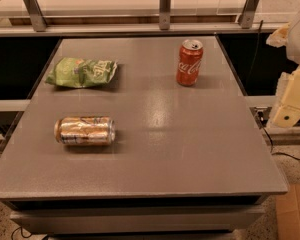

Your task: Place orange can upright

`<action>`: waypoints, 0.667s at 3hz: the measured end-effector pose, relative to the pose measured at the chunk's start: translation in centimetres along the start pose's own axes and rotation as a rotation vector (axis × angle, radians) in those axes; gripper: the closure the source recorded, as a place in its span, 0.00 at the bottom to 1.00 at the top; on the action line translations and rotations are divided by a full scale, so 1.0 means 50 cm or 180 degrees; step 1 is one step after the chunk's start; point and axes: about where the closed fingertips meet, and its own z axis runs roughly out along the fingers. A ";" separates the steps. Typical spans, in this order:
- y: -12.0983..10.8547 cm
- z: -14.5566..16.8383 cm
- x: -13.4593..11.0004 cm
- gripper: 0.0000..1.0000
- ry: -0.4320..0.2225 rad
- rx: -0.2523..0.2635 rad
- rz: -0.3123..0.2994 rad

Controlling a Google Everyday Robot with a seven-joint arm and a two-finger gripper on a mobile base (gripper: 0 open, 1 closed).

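The orange can [84, 130] lies on its side on the grey table [165, 149], at the front left, with its long axis running left to right. It is shiny orange-gold and silver with a pale mottled label. My gripper [290, 104] is a pale cream shape at the right edge of the view, beyond the table's right edge and far from the can. It holds nothing that I can see.
A red Coca-Cola can [189, 62] stands upright at the back right of the table. A green chip bag [82, 72] lies flat at the back left. A metal-framed rail [162, 14] runs behind the table. A cardboard piece [295, 211] lies on the floor at the lower right.
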 end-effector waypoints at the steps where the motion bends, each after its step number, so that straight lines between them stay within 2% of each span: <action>1: 0.000 -0.001 -0.001 0.00 -0.0003 0.0006 0.0000; 2: 0.004 0.001 -0.040 0.00 -0.0099 -0.0057 -0.0128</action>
